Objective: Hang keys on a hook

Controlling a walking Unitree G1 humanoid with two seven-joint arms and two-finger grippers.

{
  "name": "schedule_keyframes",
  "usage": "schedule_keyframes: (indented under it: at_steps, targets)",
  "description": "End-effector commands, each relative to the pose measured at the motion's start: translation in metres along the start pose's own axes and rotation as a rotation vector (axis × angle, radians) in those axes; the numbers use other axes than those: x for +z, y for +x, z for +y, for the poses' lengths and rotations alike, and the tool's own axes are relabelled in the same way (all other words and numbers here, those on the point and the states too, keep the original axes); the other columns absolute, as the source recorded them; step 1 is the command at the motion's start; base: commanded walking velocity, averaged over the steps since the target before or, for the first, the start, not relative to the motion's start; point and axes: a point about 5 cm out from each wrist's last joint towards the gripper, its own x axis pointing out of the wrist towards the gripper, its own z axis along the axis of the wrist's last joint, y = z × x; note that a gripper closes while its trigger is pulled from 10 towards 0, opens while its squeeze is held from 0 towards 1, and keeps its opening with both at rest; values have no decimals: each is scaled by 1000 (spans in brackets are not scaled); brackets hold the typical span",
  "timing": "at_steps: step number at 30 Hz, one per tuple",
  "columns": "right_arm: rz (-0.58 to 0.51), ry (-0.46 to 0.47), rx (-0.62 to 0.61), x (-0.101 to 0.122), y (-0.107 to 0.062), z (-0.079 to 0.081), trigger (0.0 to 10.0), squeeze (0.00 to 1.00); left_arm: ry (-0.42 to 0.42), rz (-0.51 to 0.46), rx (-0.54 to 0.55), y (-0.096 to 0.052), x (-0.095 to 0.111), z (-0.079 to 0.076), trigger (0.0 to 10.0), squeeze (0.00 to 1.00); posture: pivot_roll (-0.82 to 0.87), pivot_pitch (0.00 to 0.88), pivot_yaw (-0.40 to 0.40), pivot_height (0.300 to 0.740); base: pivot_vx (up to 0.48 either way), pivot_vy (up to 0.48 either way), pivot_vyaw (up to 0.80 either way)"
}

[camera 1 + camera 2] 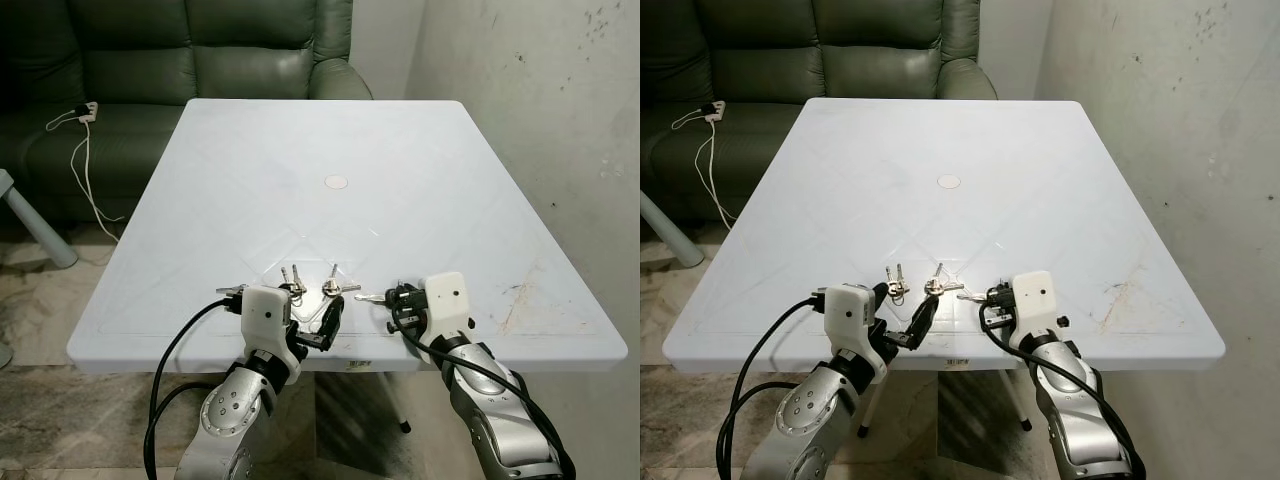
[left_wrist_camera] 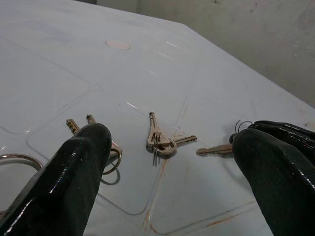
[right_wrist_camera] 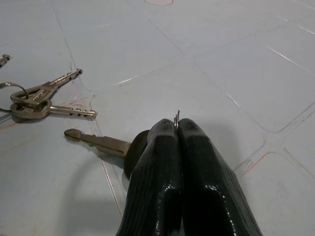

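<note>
Silver metal keys, four lots near the front edge of your white counter (image 1: 400, 150): a two-key bunch (image 1: 292, 281), a ringed bunch (image 1: 335, 286) beside it, another ringed lot at the far left, and a single black-headed key (image 1: 375, 297). Your right pincer (image 3: 177, 129) is clamped shut on a thin wire ring at that single key's head. Your left pincer (image 1: 310, 312) is spread wide, low over the counter, fingers straddling the two bunches.

A home living room: a dark green leather sofa (image 1: 200, 60) stands at 12 o'clock behind the white plastic counter (image 1: 420, 150), a charger cable (image 1: 85, 170) trailing off its seat, marble-patterned floor (image 1: 40, 290) below
</note>
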Motion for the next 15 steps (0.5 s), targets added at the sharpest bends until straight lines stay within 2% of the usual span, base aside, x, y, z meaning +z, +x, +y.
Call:
schedule_keyframes:
  at_steps: [1,3,4,7,8,9,13,14,15]
  targets:
    - [-60,7,-23,11,1,-4,0,0,-5,-17,-3,3,5,-2,10000,0,-45,34,-55,740,0,0,0]
    - [-84,41,-7,15,1,-3,0,0,-5,-20,-1,4,6,0,10000,0,-45,34,-55,740,0,0,0]
    - [-167,78,24,24,-1,-3,0,0,-7,-23,3,6,7,1,10000,0,-48,23,-53,740,0,0,0]
    - [-249,147,66,34,-3,-5,0,0,-11,-32,11,9,9,5,10000,0,-50,14,-50,740,0,0,0]
    - [-292,173,69,41,-4,-7,2118,0,-14,-38,18,10,11,7,10000,0,-50,14,-50,740,0,0,0]
    - [-339,206,71,48,-4,-10,2980,0,-17,-47,26,13,13,10,10000,0,-51,7,-50,740,0,0,0]
    - [-399,210,65,61,-4,-15,2980,0,-12,-75,51,17,20,19,10000,0,-54,0,-49,740,0,0,0]
    - [-402,208,60,63,-3,-16,3647,0,-10,-83,60,19,22,21,10000,0,-55,0,-48,740,0,0,0]
    - [-407,199,44,64,-2,-19,7333,0,-4,-93,73,20,25,25,10000,0,-56,0,-48,740,0,0,0]
